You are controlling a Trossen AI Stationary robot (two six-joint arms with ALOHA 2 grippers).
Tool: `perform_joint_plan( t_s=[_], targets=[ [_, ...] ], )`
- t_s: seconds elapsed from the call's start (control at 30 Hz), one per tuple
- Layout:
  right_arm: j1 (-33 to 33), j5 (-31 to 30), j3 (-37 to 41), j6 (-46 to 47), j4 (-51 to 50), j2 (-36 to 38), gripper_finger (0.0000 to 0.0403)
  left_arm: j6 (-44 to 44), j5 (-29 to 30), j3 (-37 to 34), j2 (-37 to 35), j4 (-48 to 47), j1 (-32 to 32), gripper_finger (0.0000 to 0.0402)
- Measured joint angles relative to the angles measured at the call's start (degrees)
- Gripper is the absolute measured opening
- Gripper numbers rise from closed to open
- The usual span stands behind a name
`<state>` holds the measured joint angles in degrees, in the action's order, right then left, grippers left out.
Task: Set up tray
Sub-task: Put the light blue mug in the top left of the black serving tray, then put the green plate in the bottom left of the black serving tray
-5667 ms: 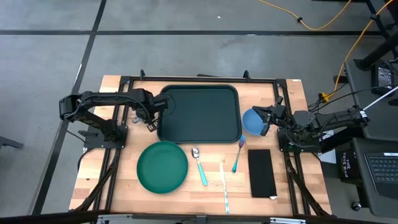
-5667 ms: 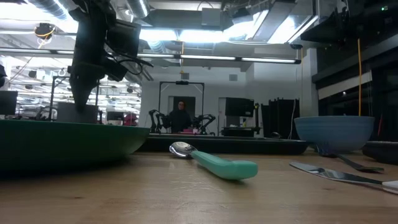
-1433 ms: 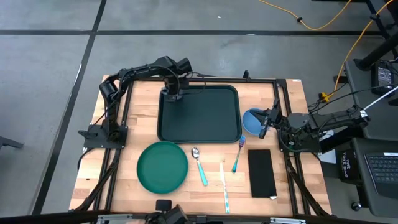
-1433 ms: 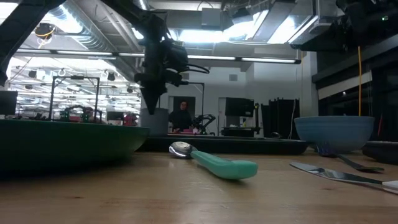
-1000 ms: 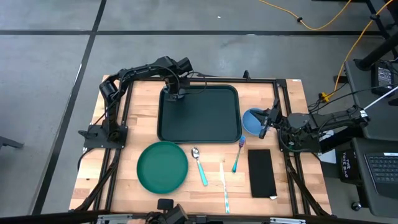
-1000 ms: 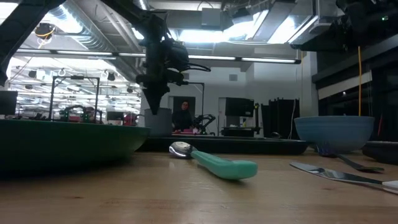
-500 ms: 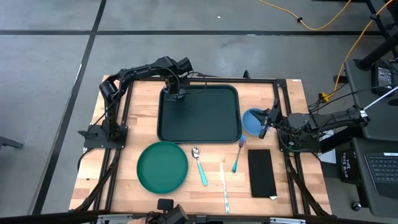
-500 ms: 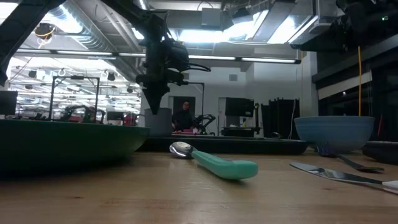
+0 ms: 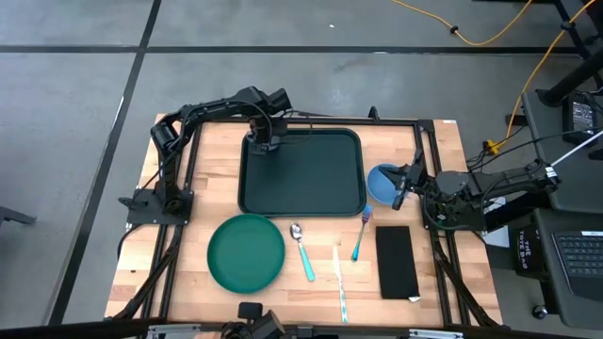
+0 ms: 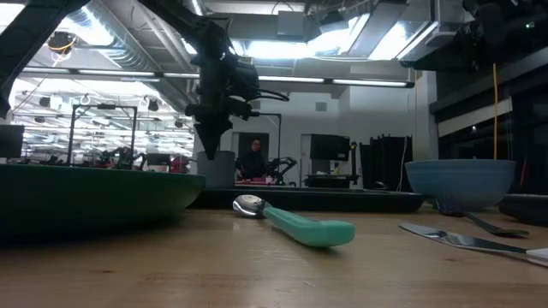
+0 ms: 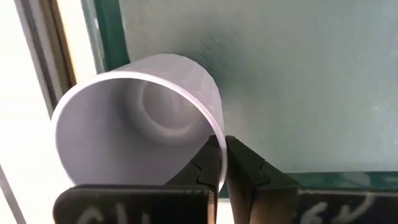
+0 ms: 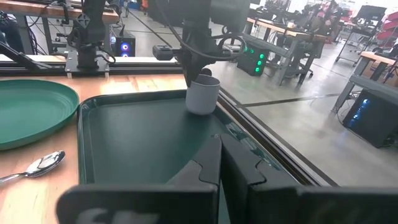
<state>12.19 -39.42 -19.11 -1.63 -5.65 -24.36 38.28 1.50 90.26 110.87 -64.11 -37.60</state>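
High view – the tray (image 9: 306, 174) lies mid-surface; the left gripper (image 9: 263, 140) is at its far-left corner. Left wrist view – jaws pinch the white cup (image 11: 140, 121) rim. Right wrist view – the right gripper (image 12: 219, 163) jaws are closed, empty

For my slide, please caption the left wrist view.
Left fingers pinch the cup rim over the tray corner.
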Motion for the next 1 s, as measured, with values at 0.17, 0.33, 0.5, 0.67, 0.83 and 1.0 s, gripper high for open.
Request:
perform_joint_plan(
  t_s=[0.17, 0.33, 0.5, 0.67, 0.83, 1.0],
  targets=[
    [-0.02, 0.0, 0.0, 0.05, -0.01, 0.0, 0.001, -0.01, 0.04, -0.09, 0.0, 0.08, 0.0, 0.0009],
    [-0.01, 0.0, 0.0, 0.07, 0.0, 0.0, 0.001, -0.16, 0.1, -0.09, 0.0, 1.05, 0.0, 0.0017],
    [-0.01, 0.02, 0.0, 1.19, -0.01, 0.0, 0.001, -1.51, 0.08, -0.09, 0.0, 2.86, 0.0, 0.0019],
    [-0.02, 0.02, 0.0, 1.34, -0.02, 0.0, 0.001, -1.59, 0.49, -0.09, 0.0, 2.92, 0.0, 0.0027],
    [-0.02, 0.02, 0.0, 1.31, -0.02, 0.0, 0.001, -1.6, 0.74, -0.09, 0.0, 2.96, 0.0, 0.0049],
    [-0.01, 0.02, 0.0, 1.29, -0.02, 0.0, 0.001, -1.66, 0.72, -0.09, 0.0, 3.05, 0.0, 0.0077]
  ],
)
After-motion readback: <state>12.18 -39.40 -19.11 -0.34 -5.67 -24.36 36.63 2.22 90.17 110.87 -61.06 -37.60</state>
